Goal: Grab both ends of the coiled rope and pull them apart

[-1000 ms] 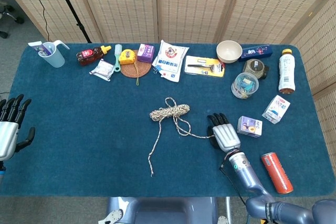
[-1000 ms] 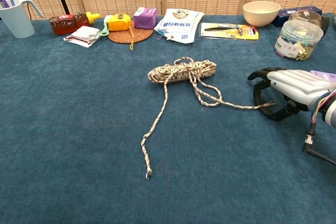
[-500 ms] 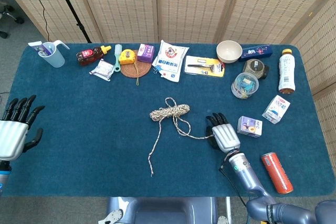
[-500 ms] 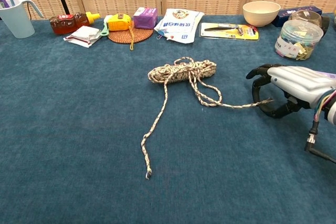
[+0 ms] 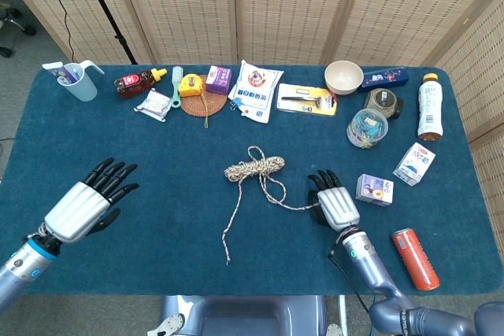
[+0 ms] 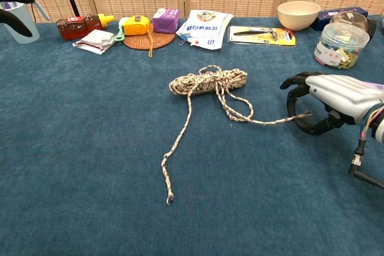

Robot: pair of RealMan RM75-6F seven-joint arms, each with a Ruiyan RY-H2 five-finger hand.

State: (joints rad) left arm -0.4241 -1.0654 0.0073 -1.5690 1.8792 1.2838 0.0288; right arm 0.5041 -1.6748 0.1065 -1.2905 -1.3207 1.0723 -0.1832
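rope (image 5: 253, 169) coiled, unpulled | right hand (image 6: 329, 101) curled around one end | left hand (image 5: 88, 203) spread, empty, far from other end

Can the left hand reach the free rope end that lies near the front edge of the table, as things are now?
Probably yes. The left hand is open, and only bare cloth lies between it and the free rope end; nothing stands in the way.
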